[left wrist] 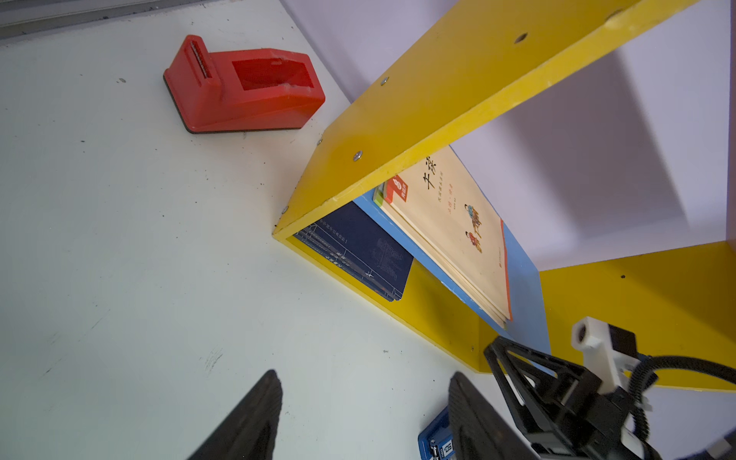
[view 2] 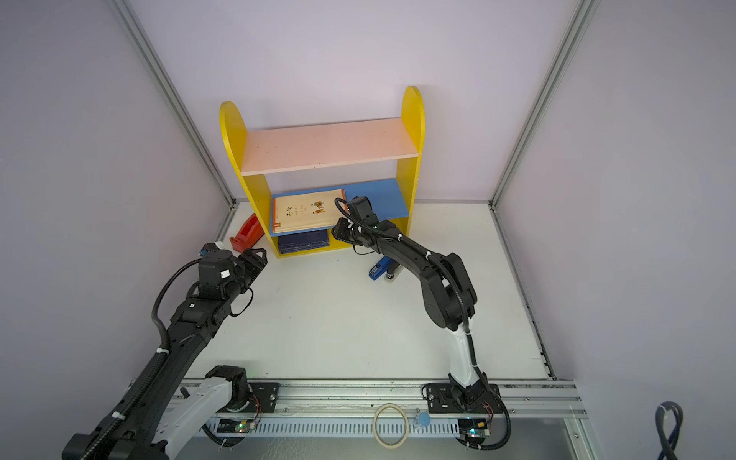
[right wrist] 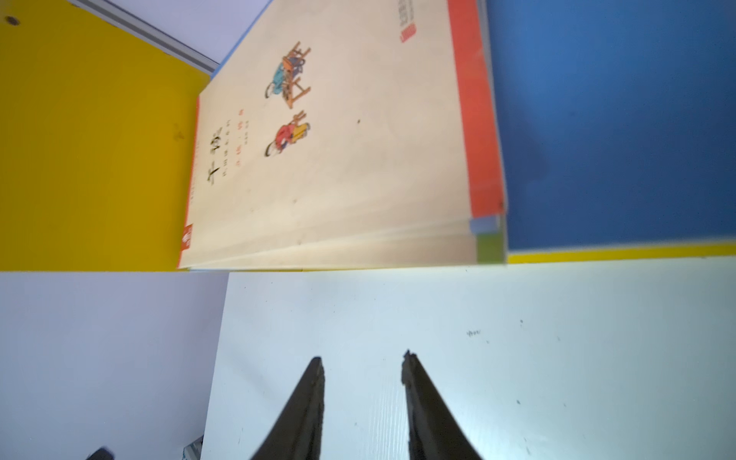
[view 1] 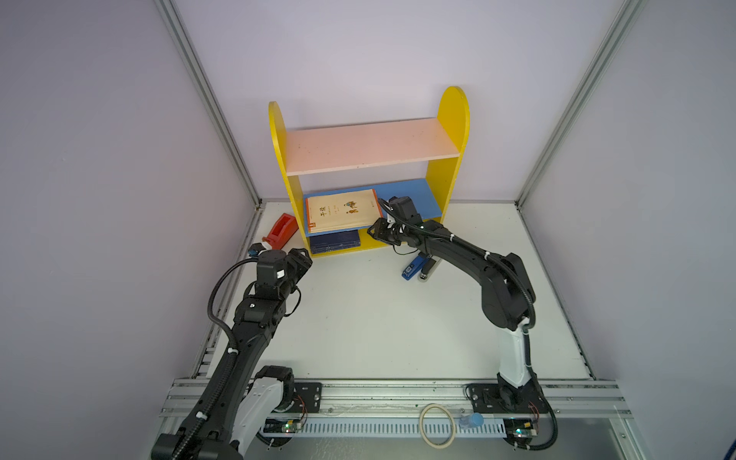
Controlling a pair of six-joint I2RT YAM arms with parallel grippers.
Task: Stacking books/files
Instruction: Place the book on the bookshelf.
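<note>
Noted cream books [view 1: 342, 213] stacked on blue shelf [view 1: 414, 195], navy books [view 1: 334, 242] below; right gripper [right wrist: 362, 358] parted, empty, near stack's corner, left gripper [left wrist: 364, 378] spread, empty. Best to back out level, clear of stack's front edge.

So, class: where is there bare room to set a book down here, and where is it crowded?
Free: the whole pink top board; the blue board right of the cream books; the middle of the table before the shelf. Crowded: around the tape dispenser by the left gripper, and the stapler under the right arm.
</note>
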